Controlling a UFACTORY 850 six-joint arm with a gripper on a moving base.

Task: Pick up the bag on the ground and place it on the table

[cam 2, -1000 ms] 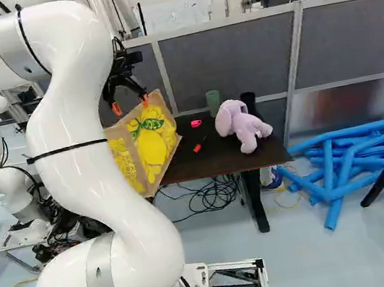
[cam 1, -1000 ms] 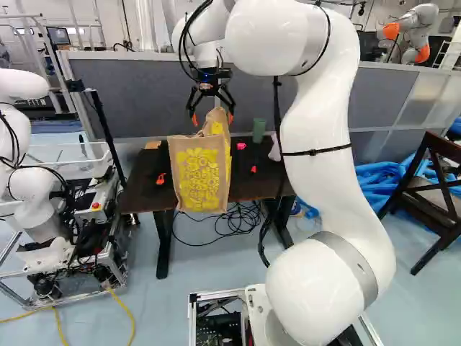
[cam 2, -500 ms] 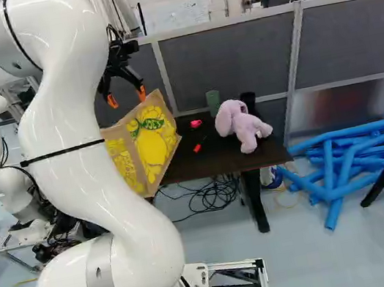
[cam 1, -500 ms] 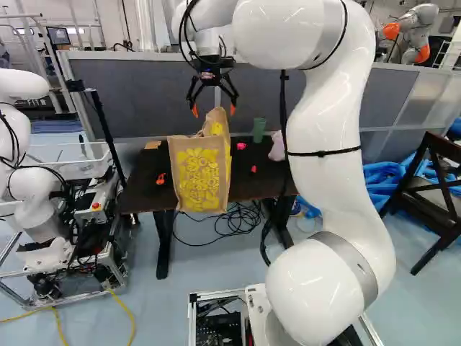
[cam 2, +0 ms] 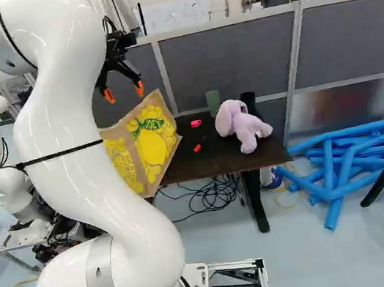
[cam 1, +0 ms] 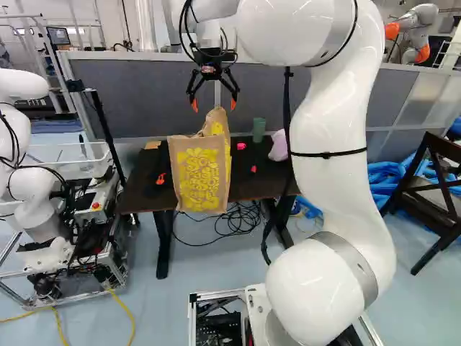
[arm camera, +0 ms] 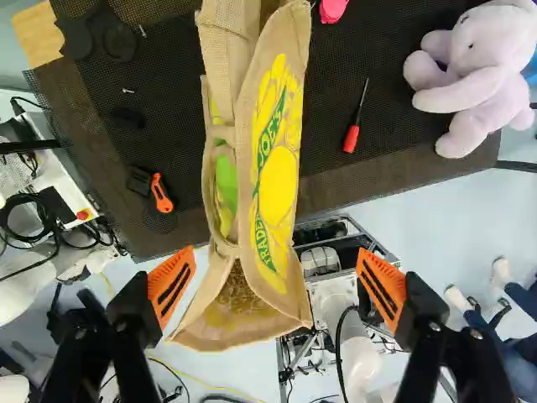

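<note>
My gripper is wide open, empty, so I reckon the worktop carries the bag near its front edge.

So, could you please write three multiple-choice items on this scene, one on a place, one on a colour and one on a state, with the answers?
1. Where does the bag stand?
A) On the floor
B) On the table
C) On the chair

2. What colour is the plush toy?
A) Pale purple
B) Bright green
C) Orange

3. What state is the hand in?
A) Shut on the bag
B) Shut with nothing in it
C) Open

Right letters:
1: B, both base views show it at the table's near edge.
2: A, its body and ears look lilac in the right base view.
3: C, the wrist view shows its two fingers wide apart, gripping nothing.
</note>
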